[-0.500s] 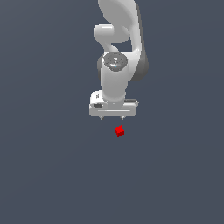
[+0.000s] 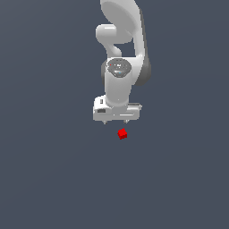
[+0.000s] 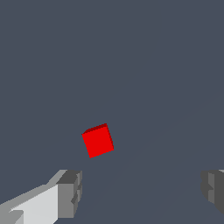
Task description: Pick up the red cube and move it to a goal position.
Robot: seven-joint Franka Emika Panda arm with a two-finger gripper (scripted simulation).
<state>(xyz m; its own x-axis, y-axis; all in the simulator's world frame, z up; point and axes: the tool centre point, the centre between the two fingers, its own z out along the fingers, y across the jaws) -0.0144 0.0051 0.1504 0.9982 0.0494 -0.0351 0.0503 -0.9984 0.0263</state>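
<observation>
- the red cube (image 2: pixel 122 133) lies on the plain grey floor (image 2: pixel 49 179), just below the white gripper (image 2: pixel 115 121) and apart from it.
- its fingers (image 3: pixel 70 193) are spread wide, holding nothing.
- the cube looks small, rigid and probably light; pinch two opposite flat faces.
- no goal marker is visible; one finger is cut off in the wrist view.

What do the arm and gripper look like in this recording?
The arm is glossy white with rounded links, dark grey at the side joints, and has a round grey cap on the wrist. The gripper has a flat, white, boxy body. In the wrist view the fingertips are blocky and grey. No cables show, but the cap has small markings.
</observation>
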